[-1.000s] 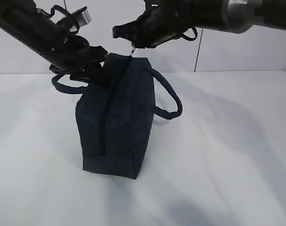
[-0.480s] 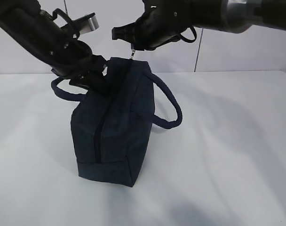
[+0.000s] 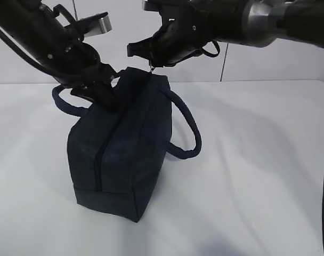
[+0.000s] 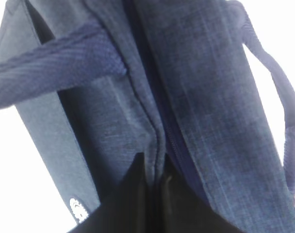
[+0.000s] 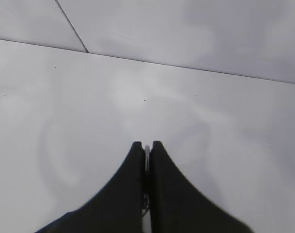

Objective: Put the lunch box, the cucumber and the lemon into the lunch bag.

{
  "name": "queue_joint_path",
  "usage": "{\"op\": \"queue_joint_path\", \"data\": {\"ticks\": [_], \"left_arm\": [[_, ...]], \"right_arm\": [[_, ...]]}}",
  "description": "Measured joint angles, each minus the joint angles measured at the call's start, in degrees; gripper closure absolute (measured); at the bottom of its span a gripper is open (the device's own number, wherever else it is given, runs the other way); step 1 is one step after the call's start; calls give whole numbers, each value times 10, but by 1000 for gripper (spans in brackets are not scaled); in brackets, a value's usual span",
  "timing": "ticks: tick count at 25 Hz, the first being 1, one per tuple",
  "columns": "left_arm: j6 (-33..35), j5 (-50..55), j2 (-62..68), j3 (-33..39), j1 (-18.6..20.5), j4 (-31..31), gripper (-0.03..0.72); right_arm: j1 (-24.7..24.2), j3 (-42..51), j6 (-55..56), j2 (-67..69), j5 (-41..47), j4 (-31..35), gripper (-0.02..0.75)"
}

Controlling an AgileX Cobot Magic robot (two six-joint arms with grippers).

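Swung leftward, lunch bag [image 3: 122,154] stands pinched between left end effector [image 3: 104,95] and right end effector [image 3: 151,63].

white table [image 3: 247,160], pale wall [image 3: 124,21], perhaps panelled

The lunch bag [image 3: 122,154] stands on the table [image 3: 258,160], left of centre.

Both arms matte black w/ chunky jointed housings. Left arm [image 3: 42,37] has thin black cables looping off the wrist and a small silver-grey block [image 3: 96,23] sticking out near the top. Right arm [image 3: 268,21] shows a shiny brushed-metal cylindrical section betw. black segments, plus a black cable loop under the wrist. Right gripper [image 5: 147,145]: two smooth black fingers, curved outer edges, tapering to narrow tips. Left gripper [image 4: 155,167]: same flat black fingers, pointed ends
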Motion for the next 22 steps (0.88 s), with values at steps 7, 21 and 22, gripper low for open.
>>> {"op": "queue_joint_path", "data": {"ticks": [7, 21, 22], "left_arm": [[0, 17, -4, 0, -1, 8, 691], [0, 31, -4, 2, -1, 15, 691], [0, 32, -4, 2, -2, 17, 691]], "right_arm": [[1, -1, -2, 19, 0, -2, 751], [-1, -6, -15, 44, 25, 18, 751], [-1, -6, -15, 44, 28, 28, 751]]}}
